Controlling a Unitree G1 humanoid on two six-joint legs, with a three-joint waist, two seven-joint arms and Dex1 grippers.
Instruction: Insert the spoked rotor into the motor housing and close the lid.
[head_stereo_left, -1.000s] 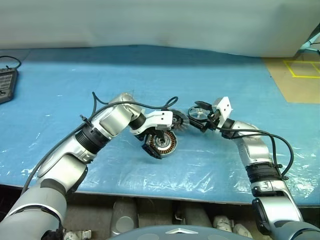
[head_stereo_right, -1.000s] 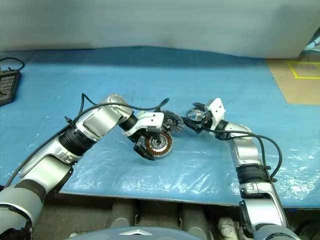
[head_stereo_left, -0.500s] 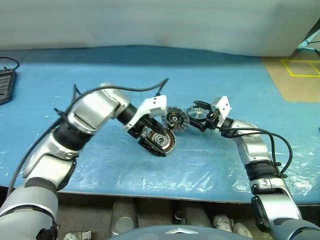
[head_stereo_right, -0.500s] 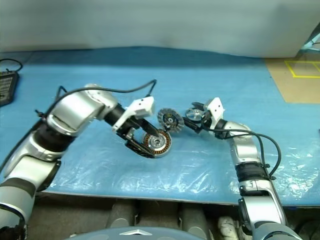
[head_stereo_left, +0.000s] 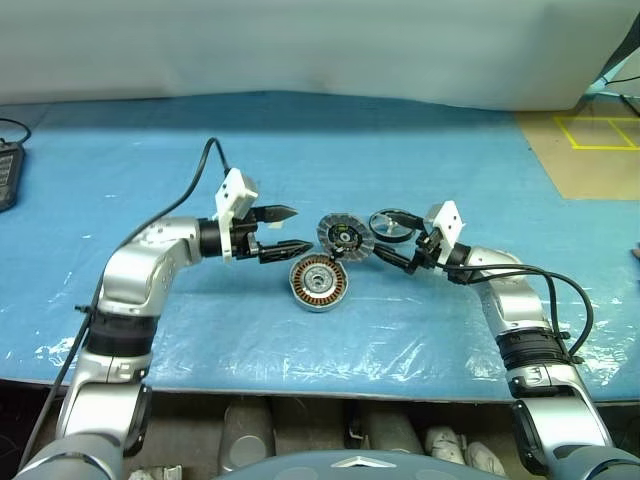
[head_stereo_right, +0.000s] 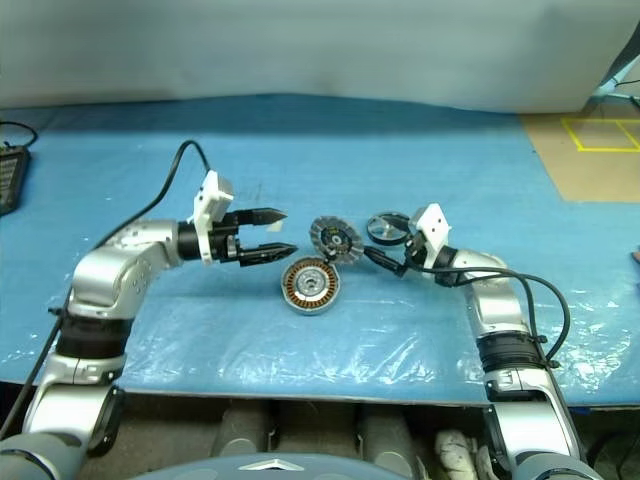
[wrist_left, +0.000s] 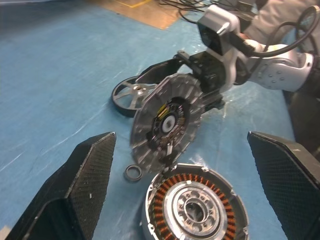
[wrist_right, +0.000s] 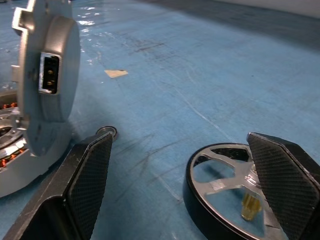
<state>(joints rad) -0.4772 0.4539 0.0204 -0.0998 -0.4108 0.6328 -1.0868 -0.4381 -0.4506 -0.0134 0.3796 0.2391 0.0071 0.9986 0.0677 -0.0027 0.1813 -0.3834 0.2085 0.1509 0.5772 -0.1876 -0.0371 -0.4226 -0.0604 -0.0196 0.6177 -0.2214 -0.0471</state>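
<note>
Head views: blue plastic-covered tabletop (head_stereo_left: 420, 150) fills most of frame. Motor housing (head_stereo_left: 319, 283) lies flat just below frame centre, copper windings up, pale hub in middle. Lid (head_stereo_left: 345, 237) stands on edge, tilted, just above-right of housing, lower rim touching or nearly touching housing rim; can't tell which. Spoked rotor (head_stereo_left: 393, 225) lies flat on tabletop right of lid, close to it.

Left tool (head_stereo_left: 283, 229) at centre-left, pointing toward frame right, black fingers apart, holding nothing; tips just left of lid, above-left of housing. Right tool (head_stereo_left: 398, 243) at centre-right, pointing toward frame left, fingers wide apart, one over the rotor, one below it; nothing clamped. Dark device (head_stereo_left: 7, 172) at left edge, partly cut off. Tan floor with yellow tape (head_stereo_left: 600, 140) at upper right.

Left wrist view: own two fingers wide apart at lower corners, empty. Housing at bottom centre, lid leaning over it w/ slotted rim and dark centre facing cam. Small dark ring (wrist_left: 132, 174) on tabletop beside housing, lower left of lid. Rotor behind lid, right tool beyond.

Right wrist view: own fingers apart, empty. Rotor at lower right between them, pale spokes, brass-coloured hub. Lid's back face at left edge showing a socket w/ two pins. Small ring on tabletop near it.
</note>
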